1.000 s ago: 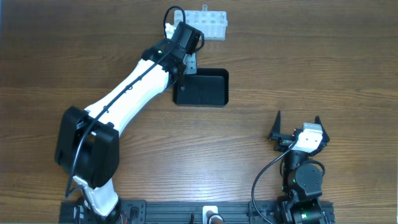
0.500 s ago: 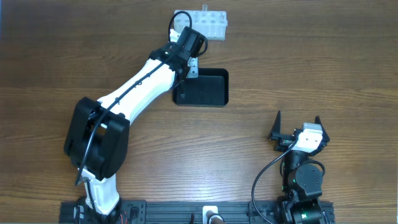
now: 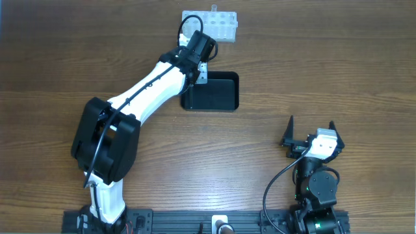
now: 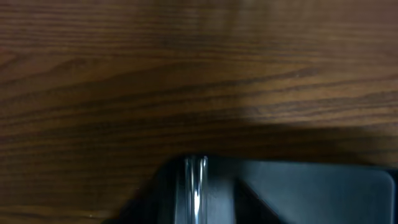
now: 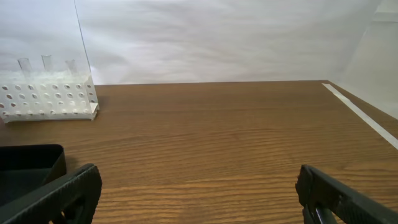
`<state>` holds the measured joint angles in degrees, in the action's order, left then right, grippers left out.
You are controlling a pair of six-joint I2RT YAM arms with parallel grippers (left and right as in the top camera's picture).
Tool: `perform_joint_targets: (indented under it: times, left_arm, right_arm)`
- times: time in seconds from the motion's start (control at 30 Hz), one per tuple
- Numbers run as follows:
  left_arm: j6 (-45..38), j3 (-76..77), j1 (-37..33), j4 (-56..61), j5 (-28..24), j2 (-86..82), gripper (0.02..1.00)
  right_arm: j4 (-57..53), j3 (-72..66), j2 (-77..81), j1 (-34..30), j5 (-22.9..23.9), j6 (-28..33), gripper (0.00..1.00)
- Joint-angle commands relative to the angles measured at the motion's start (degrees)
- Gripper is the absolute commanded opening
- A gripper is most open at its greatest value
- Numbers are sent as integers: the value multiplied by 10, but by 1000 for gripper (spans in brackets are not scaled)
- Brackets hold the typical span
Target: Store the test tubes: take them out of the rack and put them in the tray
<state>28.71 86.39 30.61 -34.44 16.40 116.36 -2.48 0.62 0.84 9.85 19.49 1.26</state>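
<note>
The white test tube rack (image 3: 212, 26) stands at the far edge of the table, and the black tray (image 3: 218, 94) lies just in front of it. In the right wrist view the rack (image 5: 46, 101) holds three upright clear tubes (image 5: 46, 62). My left gripper (image 3: 202, 69) hangs over the tray's far left corner. In its wrist view the gripper (image 4: 196, 208) is shut on a clear test tube (image 4: 194, 183) that stands upright above the tray (image 4: 311, 193). My right gripper (image 3: 311, 133) stands open and empty near its base, its fingers (image 5: 62, 199) wide apart.
Brown wooden tabletop (image 3: 338, 58) lies bare around the rack and tray. A white wall stands behind the table's far edge. A pale strip (image 5: 360, 115) runs along the table's right side.
The left arm has swung its elbow to the right, and its gripper has drawn back from the rack toward the tray's corner. The right arm has not moved.
</note>
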Motion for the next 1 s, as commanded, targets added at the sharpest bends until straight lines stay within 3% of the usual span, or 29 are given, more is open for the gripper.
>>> perform_joint_targets:
  times: [0.03, 0.17, 0.5, 1.0]
  left_arm:
    - [-7, -1, 16, 28, 60, -79, 564]
    - [-62, -1, 17, 101, 87, -119, 660]
    - [-120, 0, 1, 288, 92, -89, 691]
    - [-142, 217, -13, 205, 87, 114, 691]
  right_arm:
    - [-1, -3, -5, 3, 1, -5, 993]
    - [-1, -3, -5, 3, 1, -5, 991]
    - [-1, -3, -5, 3, 1, -5, 993]
    - [-1, -3, -5, 3, 1, -5, 993]
